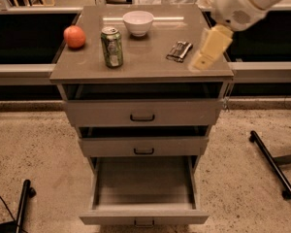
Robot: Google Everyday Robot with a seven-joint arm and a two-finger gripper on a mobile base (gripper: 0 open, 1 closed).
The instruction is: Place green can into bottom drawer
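Observation:
The green can [112, 47] stands upright on the cabinet top [145, 64], left of centre. The bottom drawer [144, 191] is pulled wide open and shows an empty grey floor. My gripper [209, 49] hangs from the white arm at the upper right, above the right edge of the cabinet top, well to the right of the can and holding nothing that I can see.
A white bowl [138, 22] stands behind the can, a red-orange fruit [74, 36] to its left, a dark snack packet [179, 51] to its right. The two upper drawers [142, 111] are slightly open. Black stand legs [274, 165] lie on the floor at right.

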